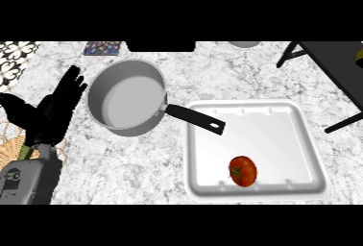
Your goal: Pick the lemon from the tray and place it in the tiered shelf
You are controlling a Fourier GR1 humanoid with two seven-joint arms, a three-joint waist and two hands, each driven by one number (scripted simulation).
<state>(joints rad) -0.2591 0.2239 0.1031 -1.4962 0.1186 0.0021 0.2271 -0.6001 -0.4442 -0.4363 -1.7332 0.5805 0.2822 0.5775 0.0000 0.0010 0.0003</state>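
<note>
The lemon is already off the tray: a round red tomato-like fruit [242, 170], no lemon, lies near the white moulded tray's [305, 144] front edge. The left hand [56, 103] rests open, empty, at the counter's left edge.

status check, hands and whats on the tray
Left hand open, resting at left edge; right hand not in view. Tray holds one red tomato, no lemon seen. Pan handle overlaps tray corner.

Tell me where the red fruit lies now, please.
The red fruit lies in the white tray, near its front edge, right of the pan in the head view.
</note>
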